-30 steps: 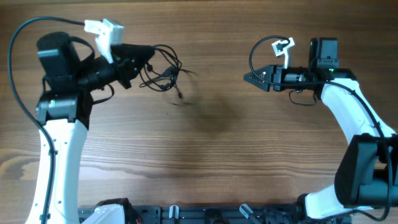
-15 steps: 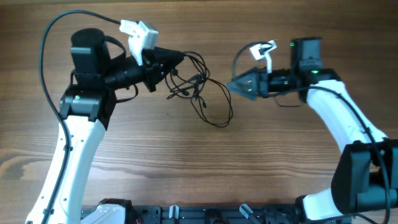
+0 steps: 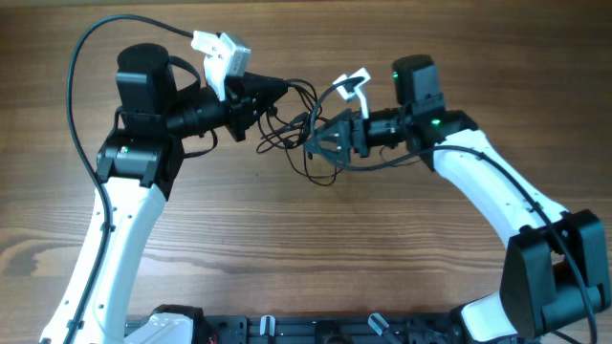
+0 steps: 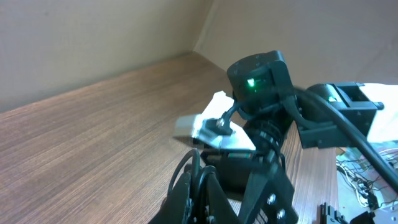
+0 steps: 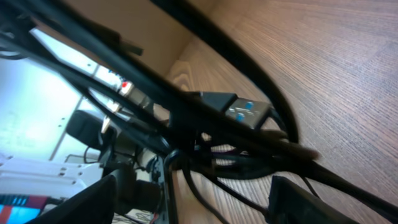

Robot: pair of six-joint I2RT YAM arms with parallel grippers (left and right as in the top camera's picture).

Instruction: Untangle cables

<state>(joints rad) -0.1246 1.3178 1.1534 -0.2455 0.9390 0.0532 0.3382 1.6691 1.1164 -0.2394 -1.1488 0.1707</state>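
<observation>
**A:** Overhead view first. How far along is the untangling?

**B:** Barely begun, I'd judge. The cables are one knotted clump held up over the back middle of the table, between the two arms. One loop droops beneath the clump, and no strand lies apart on its own.

**A:** Who has hold of them?

**B:** The left gripper looks closed on the clump, since the strands fan out from its tip. The right gripper is pressed up against the other side with its jaws spread wide. In the right wrist view its fingers sit far apart at the bottom corners. Strands cross between them, but nothing is pinched.

**A:** So what's left?

**B:** Nearly everything: catching one strand, drawing it free, then the others.

**A:** Anything you can't make out?

**B:** Plenty. The left wrist view cuts off its own jaws at the bottom edge, and the other arm's wrist fills much of the right half. The right wrist view is too close to follow any strand, though one plug with a blue insert shows clearly. I can't tell whether the drooping loop touches the wood.
</observation>
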